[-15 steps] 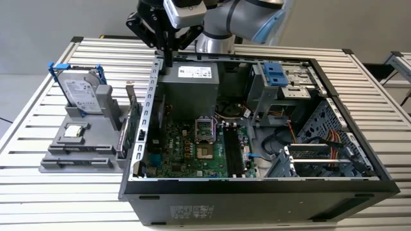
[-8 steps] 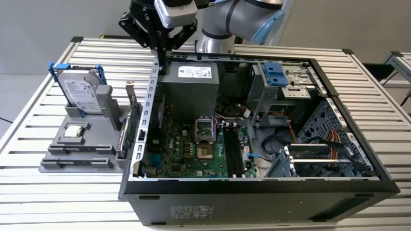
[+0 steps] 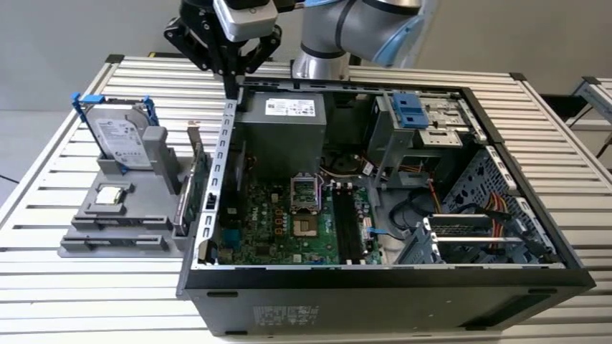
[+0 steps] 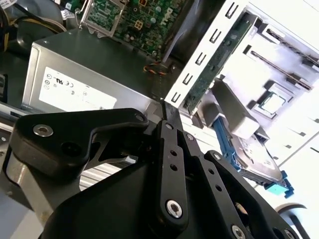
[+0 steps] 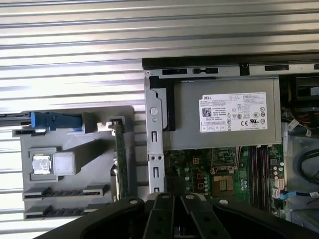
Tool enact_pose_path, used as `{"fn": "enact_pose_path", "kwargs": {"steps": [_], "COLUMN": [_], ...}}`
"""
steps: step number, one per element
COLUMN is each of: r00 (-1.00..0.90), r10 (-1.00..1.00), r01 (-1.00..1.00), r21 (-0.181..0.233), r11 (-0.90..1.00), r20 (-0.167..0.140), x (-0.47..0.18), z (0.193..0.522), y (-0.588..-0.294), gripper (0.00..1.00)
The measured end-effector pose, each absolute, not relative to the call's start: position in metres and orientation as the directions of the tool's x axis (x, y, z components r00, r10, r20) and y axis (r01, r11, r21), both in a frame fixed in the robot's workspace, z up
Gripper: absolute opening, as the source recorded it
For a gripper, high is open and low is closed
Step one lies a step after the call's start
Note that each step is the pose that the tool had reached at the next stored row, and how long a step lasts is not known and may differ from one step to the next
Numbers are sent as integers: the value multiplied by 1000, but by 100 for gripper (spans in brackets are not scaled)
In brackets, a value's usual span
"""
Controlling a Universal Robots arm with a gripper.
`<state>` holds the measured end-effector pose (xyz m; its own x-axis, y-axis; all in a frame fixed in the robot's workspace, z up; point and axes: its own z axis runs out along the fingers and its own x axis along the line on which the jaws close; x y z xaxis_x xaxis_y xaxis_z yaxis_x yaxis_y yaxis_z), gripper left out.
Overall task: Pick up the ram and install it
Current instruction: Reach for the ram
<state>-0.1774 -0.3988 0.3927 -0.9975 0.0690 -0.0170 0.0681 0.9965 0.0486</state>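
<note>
While the one gripper [image 3: 232,84] hangs just above the far corner of the case wall on the exterior view's left, its fingers are pinched tight together tip to tip, so it's clenched and not gripping any part as far as I can see. Quick count: one arm, one open computer case [image 3: 383,295] and one grey parts tray [image 3: 96,251], all sitting on a slatted metal table [image 3: 48,301]. The tray sits just beside the case. It's got one hard drive [image 3: 122,140] standing upright in a blue-handled bracket and one small square silver chip [image 3: 112,194] lying flat in its pocket. There's also one green card [image 3: 198,186] with a metal bracket standing on edge along the side nearest the case, and two long slotted holders [image 3: 117,223] at the near end. Inside the case there's one grey power supply [image 3: 282,132] with a white label and one green motherboard [image 3: 272,226] right next to it. Toward the exterior view's right is one drive cage with a blue latch [image 3: 409,109], plus a bunch of orange and red cables [image 3: 492,215]. The ram [image 3: 342,222] looks to be the long dark strip standing among the black slots on the motherboard, well apart from the gripper, though I honestly can't tell whether it's fully seated.
</note>
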Motion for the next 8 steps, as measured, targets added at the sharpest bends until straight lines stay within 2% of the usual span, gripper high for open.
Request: {"fn": "enact_pose_path", "kwargs": {"steps": [8], "r00": [-998], "r10": [68], "r01": [67], "r21": [49], "r11": [997], "r20": [-17], "x": [-191], "z": [393], "y": [-399], "gripper": [0]}}
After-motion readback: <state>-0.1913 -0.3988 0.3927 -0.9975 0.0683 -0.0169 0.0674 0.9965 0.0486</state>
